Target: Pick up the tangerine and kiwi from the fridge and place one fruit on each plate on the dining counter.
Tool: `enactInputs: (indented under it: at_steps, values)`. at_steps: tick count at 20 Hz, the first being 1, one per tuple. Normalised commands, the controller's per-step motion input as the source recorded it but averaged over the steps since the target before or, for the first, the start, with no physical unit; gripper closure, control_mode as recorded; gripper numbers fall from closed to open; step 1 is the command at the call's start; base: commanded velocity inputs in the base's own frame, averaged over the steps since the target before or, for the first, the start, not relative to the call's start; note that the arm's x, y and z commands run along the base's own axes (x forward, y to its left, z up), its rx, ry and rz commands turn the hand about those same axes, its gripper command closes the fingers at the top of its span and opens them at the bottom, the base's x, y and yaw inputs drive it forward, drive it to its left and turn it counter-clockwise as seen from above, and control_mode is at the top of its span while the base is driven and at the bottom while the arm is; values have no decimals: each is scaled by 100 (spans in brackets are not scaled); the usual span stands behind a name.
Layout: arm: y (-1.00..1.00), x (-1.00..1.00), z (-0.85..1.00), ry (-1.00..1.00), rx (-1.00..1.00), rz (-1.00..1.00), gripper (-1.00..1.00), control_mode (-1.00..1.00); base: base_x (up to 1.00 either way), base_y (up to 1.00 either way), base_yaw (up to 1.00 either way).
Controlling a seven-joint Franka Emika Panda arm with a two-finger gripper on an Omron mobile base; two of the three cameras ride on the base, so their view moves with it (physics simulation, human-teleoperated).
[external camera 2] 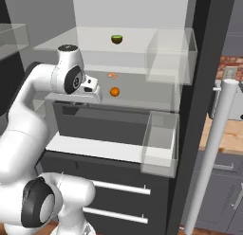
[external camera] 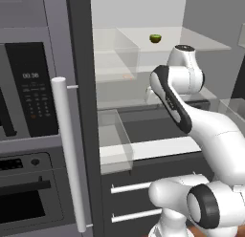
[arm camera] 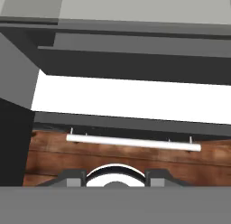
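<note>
Gripper point(external camera 2: 95, 97): in the hand view the two dark fingertips point(arm camera: 72, 178) stand apart with no fruit between them, so spread and empty. In the right base view the hand sits inside the open fridge point(external camera 2: 201, 87) at the middle glass shelf, with the tangerine point(external camera 2: 114, 91) on that shelf just beside it, apart, toward the fridge's right wall. A small curved orange item point(external camera 2: 112, 75) lies farther back on the same shelf. The kiwi point(external camera 2: 116, 39) sits alone on the shelf above, near the back, well clear of the arm. Edges: a translucent door bin point(external camera 2: 168, 54) bounds the shelves on the right and a second bin point(external camera 2: 161, 144) hangs lower. Below the shelf come the dark drawer front and a white ledge. The space above the tangerine is open up to the next glass shelf. The left base view hides the hand behind the arm's elbow. There the tangerine is hidden and the small curved item is only a faint orange smudge seen through a bin, while the kiwi point(external camera: 155, 38) is plain. That view also gives the long pale fridge handle point(external camera: 69, 150) and the black wall oven keypad point(external camera: 32, 90), whose display reads 00:38; the key labels are too small to read. The hand view looks down at a white drawer handle point(arm camera: 133, 142) and the wood floor point(arm camera: 67, 151).
</note>
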Motion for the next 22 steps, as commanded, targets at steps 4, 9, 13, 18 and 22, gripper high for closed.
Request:
enactInputs:
  at_steps: [4, 9, 13, 18, 22]
  values:
    - [-4, -8, 0, 0, 0, 0, -100, -100, 0, 0, 0]
    - [-6, -15, 42, -50, 0, 0, -100, -100, 0, 0, 0]
    - [-2, 0, 85, -39, 1, -3, -100, -100, 0, 0, 0]
    - [-5, 0, 90, -38, 1, -9, -100, -100, 0, 0, 0]
    - [-23, 13, 57, -56, 0, -15, -100, -100, 0, 0, 0]
